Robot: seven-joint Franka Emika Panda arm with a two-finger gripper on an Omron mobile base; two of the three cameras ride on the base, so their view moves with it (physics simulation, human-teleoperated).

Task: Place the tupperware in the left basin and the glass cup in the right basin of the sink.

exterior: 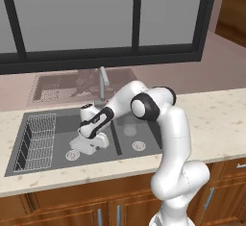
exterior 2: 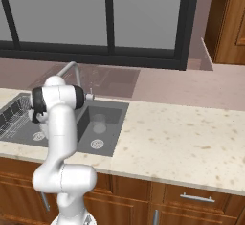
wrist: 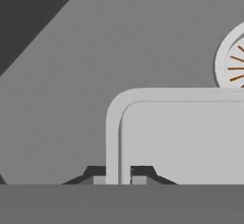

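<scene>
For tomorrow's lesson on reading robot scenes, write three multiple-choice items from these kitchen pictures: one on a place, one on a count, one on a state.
1. Where is the glass cup?
A. in the right basin
B. on the counter
C. in the wire rack

2. How many basins does the sink have?
A. one
B. two
C. three

3. What are the gripper fingers doing?
A. spread wide above the faucet
B. closed on the rim of the tupperware
C. closed on the glass cup

Answers:
1 A: the clear tumbler stands on the floor of the narrower basin, behind its drain.
2 B: a divider splits the sink into a wider left basin and a narrower one.
3 B: in the hand view the box's wall sits between the two dark fingers, down in the left basin.
</scene>
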